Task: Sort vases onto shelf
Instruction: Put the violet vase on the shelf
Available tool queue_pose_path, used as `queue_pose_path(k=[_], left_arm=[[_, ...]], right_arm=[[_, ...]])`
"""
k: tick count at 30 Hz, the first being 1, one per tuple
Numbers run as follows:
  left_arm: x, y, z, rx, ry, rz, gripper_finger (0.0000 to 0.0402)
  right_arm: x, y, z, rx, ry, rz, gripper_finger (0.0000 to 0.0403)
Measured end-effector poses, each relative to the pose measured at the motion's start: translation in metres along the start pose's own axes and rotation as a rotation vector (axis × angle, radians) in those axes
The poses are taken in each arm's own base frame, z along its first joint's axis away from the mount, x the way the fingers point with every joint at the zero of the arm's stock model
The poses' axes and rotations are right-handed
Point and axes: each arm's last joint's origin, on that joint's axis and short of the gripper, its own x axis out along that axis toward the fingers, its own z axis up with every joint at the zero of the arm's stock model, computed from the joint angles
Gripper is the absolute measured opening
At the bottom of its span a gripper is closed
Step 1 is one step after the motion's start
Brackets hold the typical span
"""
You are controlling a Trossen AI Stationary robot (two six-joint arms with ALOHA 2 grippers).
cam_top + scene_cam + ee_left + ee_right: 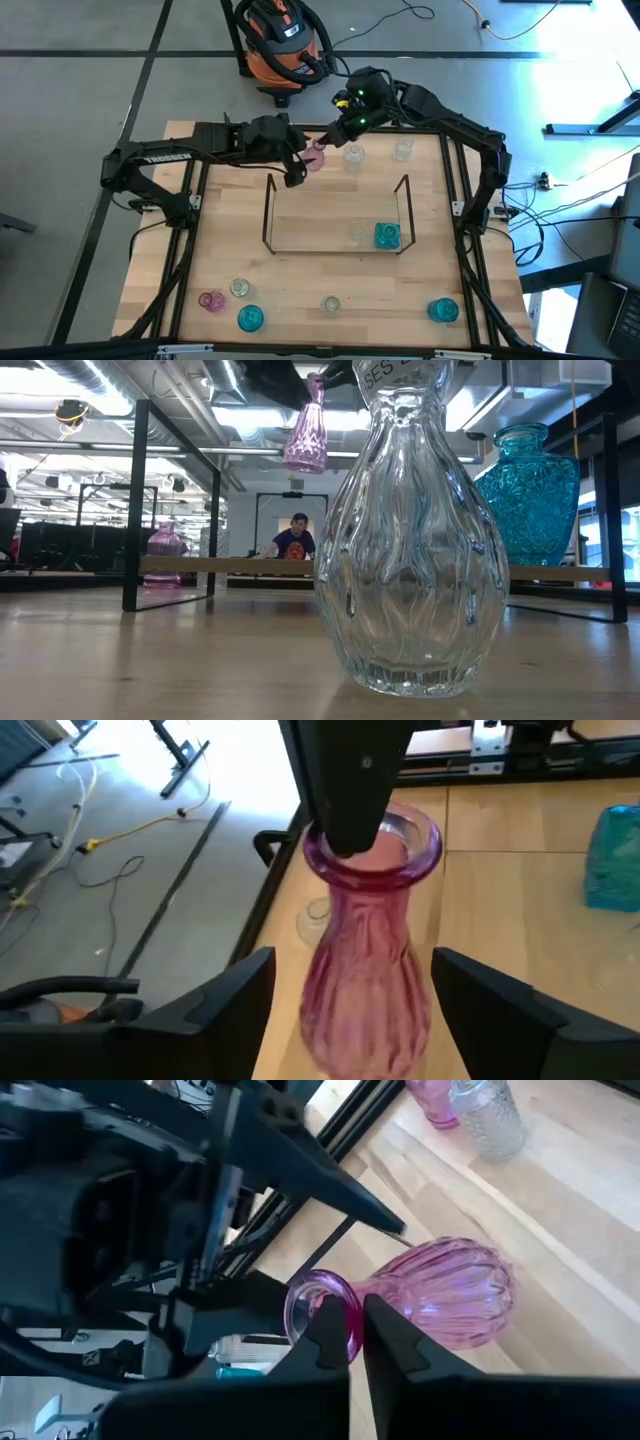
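Note:
A pink vase (316, 157) hangs in the air near the table's far edge, high up in the low view (305, 430). My right gripper (355, 1335) comes from the far right and is shut on it. My left gripper (355, 1010) is open, one finger on either side of the vase's belly (360, 980) with small gaps showing. The wire shelf (268, 215) stands mid-table, with a teal vase (387, 236) and a clear vase (357, 234) on its base. My right gripper holds the pink vase by the rim of its mouth (318, 1302), one finger inside the opening and one outside against the neck. The fingers (345, 820) come down on it from above at a slant. The vase is lifted clear, hanging below the fingers.
Two clear vases (353, 155) (403, 150) stand by the far edge. Along the near edge are a pink vase (211, 300), clear ones (240, 288) (331, 304) and teal ones (250, 318) (443, 311). A black frame (462, 200) edges the table. A person sits in the room beyond.

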Motion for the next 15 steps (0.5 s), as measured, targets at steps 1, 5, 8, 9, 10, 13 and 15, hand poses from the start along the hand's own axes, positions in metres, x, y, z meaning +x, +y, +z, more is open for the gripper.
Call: queue_pose_path(k=[1, 5, 8, 9, 10, 13, 15], left_arm=[[0.001, -0.001, 0.001, -0.015, -0.013, -0.017, 0.0257], [0.002, -0.002, 0.006, -0.057, -0.062, -0.052, 0.024], [0.004, -0.003, 0.007, -0.064, -0.07, -0.047, 0.0229], [0.004, -0.003, 0.008, -0.07, -0.08, -0.047, 0.0225], [0.004, -0.003, 0.008, -0.078, -0.088, -0.047, 0.0222], [0.008, -0.002, 0.008, -0.114, -0.08, -0.069, 0.0212], [0.012, -0.001, 0.004, -0.136, -0.051, -0.09, 0.0204]], right_arm=[[0.0, 0.0, 0.0, 0.0, 0.001, 0.001, 0.0], [0.0, 0.001, 0.0, 0.002, 0.008, 0.011, 0.0], [0.0, 0.001, -0.001, 0.002, 0.012, 0.017, 0.0], [0.0, 0.001, -0.001, 0.002, 0.013, 0.019, 0.0], [0.0, 0.001, -0.001, 0.001, 0.014, 0.02, 0.0], [0.001, 0.003, -0.002, -0.002, 0.018, 0.025, 0.0], [0.001, 0.003, -0.002, -0.006, 0.025, 0.035, 0.0]])
